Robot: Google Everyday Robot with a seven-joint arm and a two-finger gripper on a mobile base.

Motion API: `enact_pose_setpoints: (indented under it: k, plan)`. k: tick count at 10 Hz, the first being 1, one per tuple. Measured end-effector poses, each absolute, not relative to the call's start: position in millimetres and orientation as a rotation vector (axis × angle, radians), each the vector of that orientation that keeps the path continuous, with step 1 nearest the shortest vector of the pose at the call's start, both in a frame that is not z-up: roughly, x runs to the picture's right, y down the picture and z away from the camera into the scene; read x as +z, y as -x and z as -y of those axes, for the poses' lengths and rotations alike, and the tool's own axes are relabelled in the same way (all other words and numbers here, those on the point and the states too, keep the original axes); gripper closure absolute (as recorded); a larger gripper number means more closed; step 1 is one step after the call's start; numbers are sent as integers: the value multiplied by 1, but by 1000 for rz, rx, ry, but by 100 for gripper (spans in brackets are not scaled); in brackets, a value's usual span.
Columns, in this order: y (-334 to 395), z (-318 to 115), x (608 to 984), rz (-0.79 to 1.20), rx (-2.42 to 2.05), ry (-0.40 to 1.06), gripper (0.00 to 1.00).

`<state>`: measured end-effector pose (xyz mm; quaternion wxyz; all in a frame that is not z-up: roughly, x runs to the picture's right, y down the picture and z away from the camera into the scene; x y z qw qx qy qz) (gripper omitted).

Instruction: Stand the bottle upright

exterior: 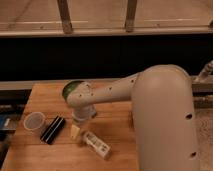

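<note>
You had the end effector (76, 131) low over the wooden table (116, 126), jaws wide and empty, just beside the bottle (97, 145), which lay on its side near the front edge, probably positioned for a grasp to tip it up. A clear cup (34, 121) and black bar (53, 129) sat leftward; a dark panel (100, 57) ran behind.

No lettering can be read; the bottle (97, 146) label shows only dark marks. The gripper (75, 132), fingers parted, hangs at the bottle's upper-left end.
</note>
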<state>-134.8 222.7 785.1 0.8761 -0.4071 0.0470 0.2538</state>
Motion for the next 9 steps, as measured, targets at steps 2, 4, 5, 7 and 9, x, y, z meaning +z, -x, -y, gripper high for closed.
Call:
enact_pose_setpoints:
  k: [2,4,5,7,9]
  plan:
    - [132,-227,786,-102,542,857,20]
    - [130,-231,787,-105,550,864,20]
    - [129,-233,788,-106,555,868,20]
    - [129,-235,789,-105,559,871,20]
    - [131,-236,791,-103,561,875,20]
